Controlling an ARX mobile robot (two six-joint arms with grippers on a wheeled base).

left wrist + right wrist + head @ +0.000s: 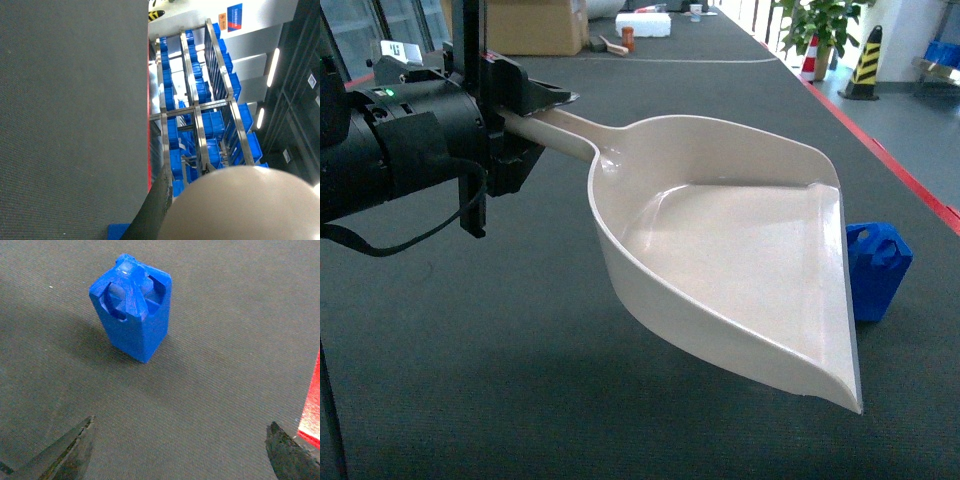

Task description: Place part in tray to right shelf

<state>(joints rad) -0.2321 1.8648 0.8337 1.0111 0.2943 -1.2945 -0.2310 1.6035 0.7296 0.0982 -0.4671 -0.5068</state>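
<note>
Held aloft by its long flat handle in the left gripper (525,110), the pale beige plastic dustpan-shaped tray (740,260) looks light and stiff, while right of it the small bright-blue jerrycan-shaped part (132,315) stands upright on the dark mat, seemingly rigid, light, best pinched across its flat sides by the wide-open, empty right gripper (180,452).

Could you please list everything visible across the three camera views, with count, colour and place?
part: one, bright blue, upright on the dark mat, just right of the tray's open edge.
tray: one, pale beige, held above the mat by its handle, empty.
shelf rack: one, steel, beyond the mat's red edge, holding blue crates.
cardboard box: one, brown, far end of the mat.
white box: one, far end.
traffic cones: two, striped, floor at right.
potted plant: one, green, by the cones.
left tool: black, shut on the tray handle.
right tool: dark, open, short of the part.
</note>
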